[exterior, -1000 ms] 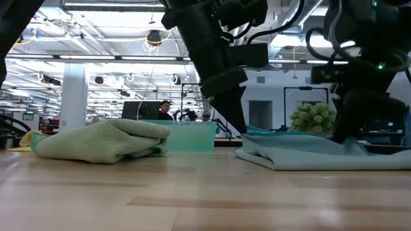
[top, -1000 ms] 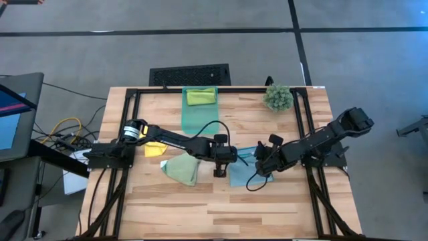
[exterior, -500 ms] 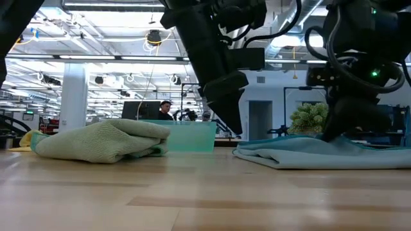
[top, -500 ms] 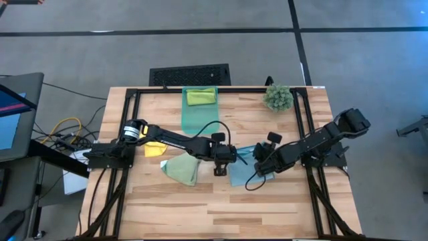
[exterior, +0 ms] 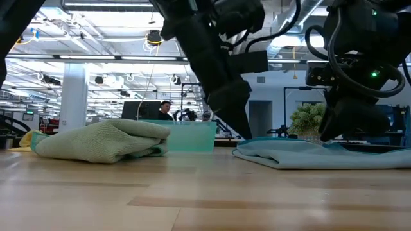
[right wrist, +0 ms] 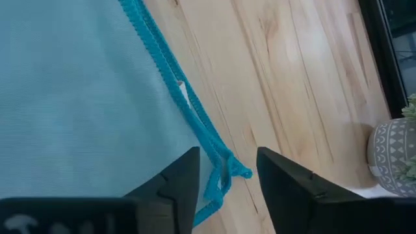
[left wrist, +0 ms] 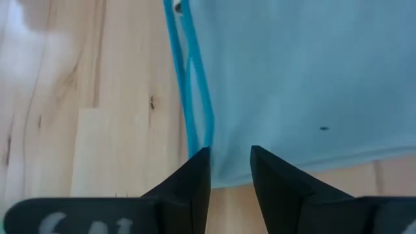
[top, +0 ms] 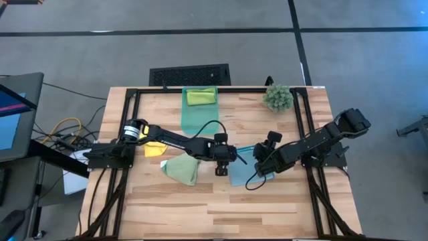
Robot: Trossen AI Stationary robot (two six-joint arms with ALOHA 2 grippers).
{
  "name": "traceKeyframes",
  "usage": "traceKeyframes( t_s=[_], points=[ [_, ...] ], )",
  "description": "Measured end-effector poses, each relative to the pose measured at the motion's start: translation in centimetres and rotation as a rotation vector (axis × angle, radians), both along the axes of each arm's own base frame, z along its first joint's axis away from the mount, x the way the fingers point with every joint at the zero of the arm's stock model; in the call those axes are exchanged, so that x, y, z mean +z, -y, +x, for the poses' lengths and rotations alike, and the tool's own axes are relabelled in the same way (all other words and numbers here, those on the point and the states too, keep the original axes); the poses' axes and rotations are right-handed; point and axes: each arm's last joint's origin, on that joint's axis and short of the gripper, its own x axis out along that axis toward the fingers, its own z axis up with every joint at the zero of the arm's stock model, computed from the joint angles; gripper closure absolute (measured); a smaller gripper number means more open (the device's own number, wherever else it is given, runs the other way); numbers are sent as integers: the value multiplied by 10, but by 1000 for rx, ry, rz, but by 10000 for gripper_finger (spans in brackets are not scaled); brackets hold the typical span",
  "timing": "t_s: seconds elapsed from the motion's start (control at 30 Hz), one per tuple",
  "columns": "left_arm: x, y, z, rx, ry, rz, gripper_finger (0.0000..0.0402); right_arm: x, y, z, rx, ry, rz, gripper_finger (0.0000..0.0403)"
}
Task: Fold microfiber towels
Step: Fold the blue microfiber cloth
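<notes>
The light blue towel lies folded flat near the middle of the worktop, about as near the front edge as the pale green one. It looks soft, light and limp, and will likely sag and slide on the smooth wood unless lifted by two points at once. The stitched hem at a corner is the firmest place to pinch; both wrist views show that darker blue edging doubled over itself.

The left claw stands over the towel's left edge, its jaws parted a narrow way with the hem just between the tips, holding nothing. The right claw is over the towel's right-hand part, jaws parted somewhat wider around a curl of hem, and it too grips nothing. In the low view both claws stand low at the cloth, though whether the tips touch it I cannot tell.

Just left of the blue cloth sits the pale green towel, bunched in a soft heap. The yellow towel lies farther back toward the left edge, partly under the left arm. Farthest off, at the middle of the back edge, the lime green towel rests in the teal bin, with the small plant toward the back right corner.
</notes>
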Motion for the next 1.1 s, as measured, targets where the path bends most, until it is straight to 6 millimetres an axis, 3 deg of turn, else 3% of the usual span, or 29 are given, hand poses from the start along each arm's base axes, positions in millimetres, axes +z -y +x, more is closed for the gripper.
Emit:
traceKeyframes(
  t_s=[0.1,0.43,0.7,0.93,1.1],
  points=[
    [-8,-6,-4,22,-18,18,308,0,0,0,0,-3,2,224],
    [-7,-6,-1,-12,9,-13,345,0,0,0,0,-6,4,236],
    [-7,-6,-1,-13,8,-15,397,0,-1,-1,3,-15,27,248],
    [-5,0,-1,-47,0,19,401,0,-4,-2,19,-18,27,253],
    [11,13,4,-69,43,68,401,0,-11,-5,52,-21,25,252]
  ],
)
